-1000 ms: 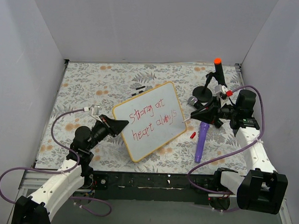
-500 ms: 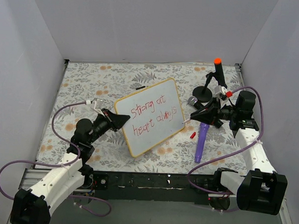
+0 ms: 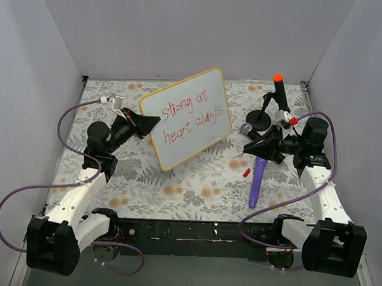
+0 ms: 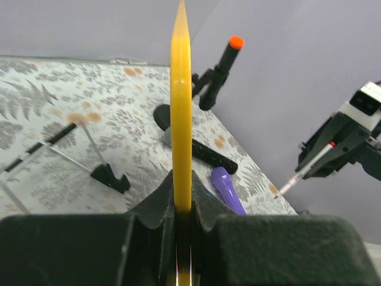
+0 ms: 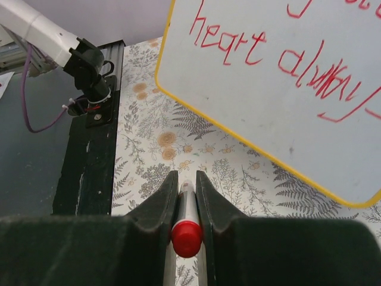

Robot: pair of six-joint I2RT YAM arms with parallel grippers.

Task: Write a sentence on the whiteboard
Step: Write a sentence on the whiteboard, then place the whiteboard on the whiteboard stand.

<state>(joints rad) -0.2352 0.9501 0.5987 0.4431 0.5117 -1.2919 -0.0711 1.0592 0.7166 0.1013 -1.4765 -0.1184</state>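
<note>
Left gripper (image 4: pixel 181 186) — jaws clamped on the yellow edge of the whiteboard (image 3: pixel 189 114), which is held tilted up at left-centre, facing the overhead camera. The sentence (image 3: pixel 191 119), two red lines, looks finished. Right gripper (image 5: pixel 186 182) is closed on the marker (image 5: pixel 187 229), its tip apart from the board. Judged step: showing the result; next, stand the board upright. Its lower corner hangs near the floral cover (image 3: pixel 195 194), open there — purple tool (image 3: pixel 257 181) and black stand (image 3: pixel 279 93) sit well right.
</note>
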